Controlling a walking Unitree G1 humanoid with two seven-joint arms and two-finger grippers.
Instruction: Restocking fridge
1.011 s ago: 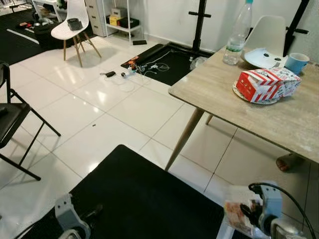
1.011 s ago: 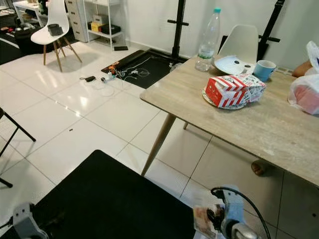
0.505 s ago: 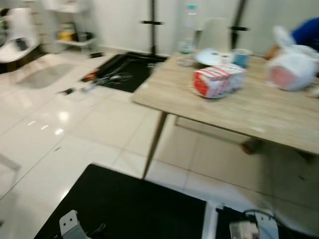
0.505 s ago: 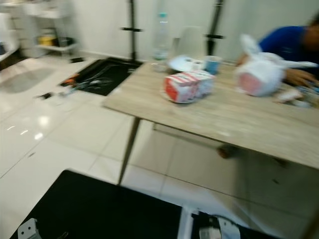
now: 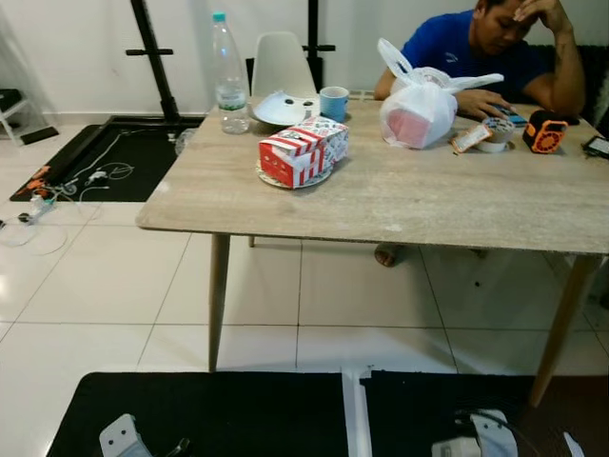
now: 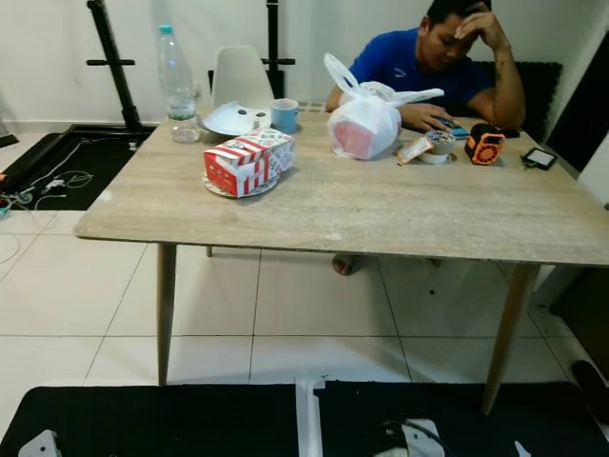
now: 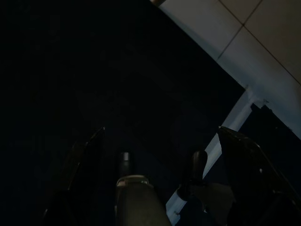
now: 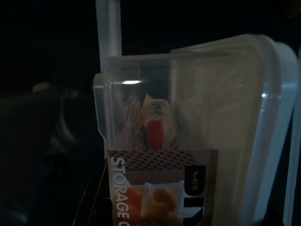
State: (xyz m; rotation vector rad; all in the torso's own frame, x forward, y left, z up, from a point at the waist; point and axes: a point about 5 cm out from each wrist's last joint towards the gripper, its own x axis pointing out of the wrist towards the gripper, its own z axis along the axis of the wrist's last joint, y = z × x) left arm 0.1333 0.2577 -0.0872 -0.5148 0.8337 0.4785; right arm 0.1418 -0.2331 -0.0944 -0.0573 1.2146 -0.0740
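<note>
Clear plastic fills the right wrist view: a lidded storage container (image 8: 188, 136) with a printed paper label and red and orange food inside sits right up against the camera, so the right gripper is judged to be clamped on it, low by the robot's right hip, where the right wrist (image 5: 476, 440) shows at the bottom of the left eye view; the fingers themselves are hidden, so that is a judgement. The left gripper (image 7: 160, 165) hangs idle over a black floor mat (image 5: 209, 409), its black fingers set apart and holding nothing.

Ahead stands a pale wood-grain dining table (image 5: 400, 205) bearing a red-and-white striped carton (image 5: 303, 152), a clear water bottle (image 5: 228, 76), a blue mug (image 5: 334, 102) and a knotted white plastic bag (image 5: 419, 105); a person in a blue shirt (image 5: 466, 43) sits at its far side.

No fridge is seen, so the step in hand is carrying; keep the container level and the grip firm; turn slowly, give the table legs and the seated person wide room.
</note>
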